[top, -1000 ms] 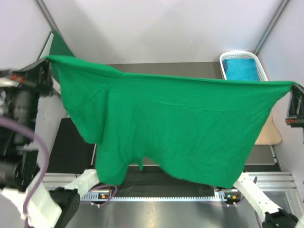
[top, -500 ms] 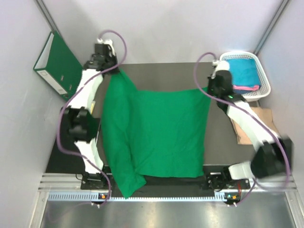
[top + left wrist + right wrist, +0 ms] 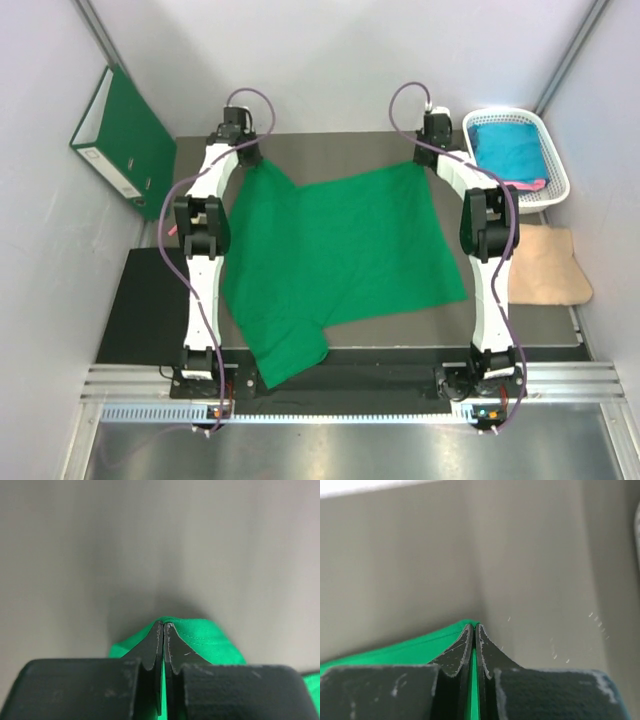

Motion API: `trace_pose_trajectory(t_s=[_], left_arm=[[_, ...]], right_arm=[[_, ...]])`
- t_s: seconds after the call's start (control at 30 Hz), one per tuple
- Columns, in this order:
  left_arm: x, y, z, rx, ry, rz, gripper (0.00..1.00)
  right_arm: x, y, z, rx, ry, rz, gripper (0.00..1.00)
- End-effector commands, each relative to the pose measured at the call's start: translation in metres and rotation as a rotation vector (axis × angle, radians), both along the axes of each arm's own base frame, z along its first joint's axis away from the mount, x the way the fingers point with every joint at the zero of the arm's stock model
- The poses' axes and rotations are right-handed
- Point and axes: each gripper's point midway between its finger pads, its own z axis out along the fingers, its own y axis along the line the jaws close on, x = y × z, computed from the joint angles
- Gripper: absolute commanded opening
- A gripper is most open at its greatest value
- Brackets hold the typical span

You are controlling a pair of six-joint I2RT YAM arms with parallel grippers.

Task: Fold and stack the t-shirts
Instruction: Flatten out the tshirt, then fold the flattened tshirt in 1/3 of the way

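A bright green t-shirt [image 3: 335,250] lies spread over the dark table, its far edge at the back. My left gripper [image 3: 243,158] is shut on the shirt's far left corner, and the cloth [image 3: 212,640] shows pinched between the closed fingers in the left wrist view. My right gripper [image 3: 428,150] is shut on the far right corner, and a green strip [image 3: 395,652] runs out from between its fingers in the right wrist view. Both arms are stretched far out over the table. A teal t-shirt [image 3: 508,148] and a pink one [image 3: 530,185] lie in the white basket.
A white basket [image 3: 552,160] stands at the back right. A dark green binder [image 3: 122,130] leans against the left wall. A beige pad [image 3: 545,265] lies at the right. The white back wall is close behind both grippers.
The shirt was held up stretched in the air, then laid down on the table. Both grippers have moved to the far back edge, pulling the shirt flatter and wider.
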Motion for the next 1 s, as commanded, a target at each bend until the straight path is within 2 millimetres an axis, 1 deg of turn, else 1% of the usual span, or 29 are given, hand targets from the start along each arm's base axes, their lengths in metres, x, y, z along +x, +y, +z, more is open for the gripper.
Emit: trace_pose_trajectory(t_s=[0.0, 0.03, 0.1, 0.17, 0.2, 0.27, 0.3, 0.33, 0.4, 0.53, 0.57, 0.6, 0.63, 0.67, 0.7, 0.73, 0.77, 0.8, 0.83, 0.87, 0.9, 0.93, 0.97], left_arm=[[0.034, 0.030, 0.098, -0.058, -0.261, 0.080, 0.00], [0.035, 0.045, 0.104, -0.067, -0.274, 0.101, 0.00], [0.035, 0.049, 0.112, -0.078, -0.289, 0.114, 0.00], [0.036, 0.051, 0.129, -0.088, -0.325, 0.129, 0.00], [0.035, 0.052, 0.143, -0.089, -0.350, 0.133, 0.00], [0.035, 0.049, 0.149, -0.102, -0.366, 0.124, 0.00], [0.031, 0.048, 0.161, -0.110, -0.379, 0.119, 0.00], [0.026, 0.044, 0.151, -0.127, -0.350, 0.113, 0.00], [0.017, 0.039, 0.151, -0.148, -0.319, 0.103, 0.00], [-0.006, 0.020, 0.131, -0.203, -0.204, 0.066, 0.00], [-0.011, 0.019, 0.127, -0.204, -0.179, 0.064, 0.00], [-0.018, 0.018, 0.133, -0.201, -0.173, 0.063, 0.00], [-0.025, 0.018, 0.124, -0.203, -0.139, 0.066, 0.00], [-0.030, 0.019, 0.124, -0.197, -0.129, 0.074, 0.00], [-0.038, 0.020, 0.132, -0.193, -0.125, 0.078, 0.00], [-0.045, 0.021, 0.125, -0.187, -0.102, 0.082, 0.00], [-0.050, 0.021, 0.127, -0.185, -0.093, 0.082, 0.00], [-0.057, 0.021, 0.136, -0.182, -0.096, 0.084, 0.00], [-0.066, 0.022, 0.129, -0.179, -0.063, 0.091, 0.00], [-0.074, 0.021, 0.141, -0.180, -0.073, 0.092, 0.00], [-0.079, 0.022, 0.141, -0.181, -0.065, 0.100, 0.00], [-0.088, 0.021, 0.133, -0.183, -0.033, 0.109, 0.00], [-0.095, 0.021, 0.143, -0.187, -0.040, 0.111, 0.00]], right_arm=[[0.021, -0.008, 0.038, 0.079, -0.076, -0.055, 0.00], [0.018, -0.012, 0.038, 0.075, -0.073, -0.071, 0.00], [0.016, -0.015, 0.041, 0.084, -0.078, -0.083, 0.00], [0.010, -0.017, 0.047, 0.086, -0.087, -0.093, 0.00], [0.008, -0.019, 0.048, 0.088, -0.089, -0.097, 0.00], [0.004, -0.020, 0.053, 0.092, -0.086, -0.094, 0.00], [0.003, -0.021, 0.053, 0.094, -0.080, -0.094, 0.00], [0.001, -0.021, 0.055, 0.098, -0.069, -0.091, 0.00], [-0.001, -0.021, 0.060, 0.097, -0.068, -0.086, 0.00], [-0.006, -0.024, 0.070, 0.093, -0.068, -0.090, 0.00], [-0.007, -0.023, 0.072, 0.095, -0.069, -0.086, 0.00], [-0.009, -0.022, 0.072, 0.097, -0.064, -0.081, 0.00], [-0.011, -0.023, 0.077, 0.099, -0.069, -0.081, 0.00], [-0.011, -0.022, 0.078, 0.099, -0.071, -0.079, 0.00], [-0.014, -0.023, 0.080, 0.103, -0.072, -0.074, 0.00], [-0.014, -0.023, 0.082, 0.103, -0.073, -0.069, 0.00], [-0.016, -0.022, 0.083, 0.103, -0.074, -0.066, 0.00], [-0.018, -0.021, 0.085, 0.106, -0.071, -0.057, 0.00], [-0.020, -0.022, 0.086, 0.106, -0.068, -0.055, 0.00], [-0.022, -0.022, 0.086, 0.102, -0.067, -0.053, 0.00], [-0.025, -0.022, 0.088, 0.106, -0.066, -0.048, 0.00], [-0.027, -0.023, 0.089, 0.108, -0.064, -0.047, 0.00], [-0.029, -0.021, 0.090, 0.108, -0.065, -0.040, 0.00]])
